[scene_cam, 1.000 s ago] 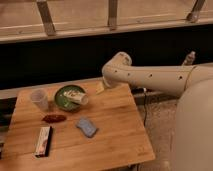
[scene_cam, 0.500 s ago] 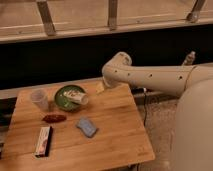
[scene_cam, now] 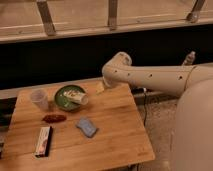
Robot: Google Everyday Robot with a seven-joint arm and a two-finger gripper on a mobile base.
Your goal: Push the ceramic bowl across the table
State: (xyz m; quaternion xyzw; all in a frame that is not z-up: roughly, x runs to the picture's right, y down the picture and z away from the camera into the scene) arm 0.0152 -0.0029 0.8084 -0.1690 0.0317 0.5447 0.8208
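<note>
- Comparing this moment with the views from 1.0 s and 0.5 s back, no movement is detected: the arm, the gripper and every item on the table [scene_cam: 117,132] hold the same positions.
- The ceramic bowl [scene_cam: 61,97] sits in the far-left part of the table, roughly 11 o'clock from the table centre. A pale whitish-tan item [scene_cam: 75,96] lies inside it toward its 3 o'clock rim.
- The gripper [scene_cam: 102,86] hangs at the end of the white arm [scene_cam: 150,77], well above the far edge of the table. It is at about 2 o'clock from the bowl and higher than it. There is no contact with the rim.
- Grasp state of the gripper: cannot tell.
- The clear cup [scene_cam: 39,98] stands near the bowl at its 9 o'clock.
- A reddish-brown item [scene_cam: 54,118] lies at the bowl's 7 o'clock, and a long box [scene_cam: 43,140] lies farther out on the same bearing.
- A blue-grey item [scene_cam: 87,127] lies at the bowl's 5 o'clock.
- Assessment: with the bowl undisplaced over 1.0 s, the push is judged not yet under way. The arm appears stationed at its approach position.
- Risk, as a judgement: a push from this side would drive the bowl toward 8 or 9 o'clock, where the cup stands close and could be knocked.
</note>
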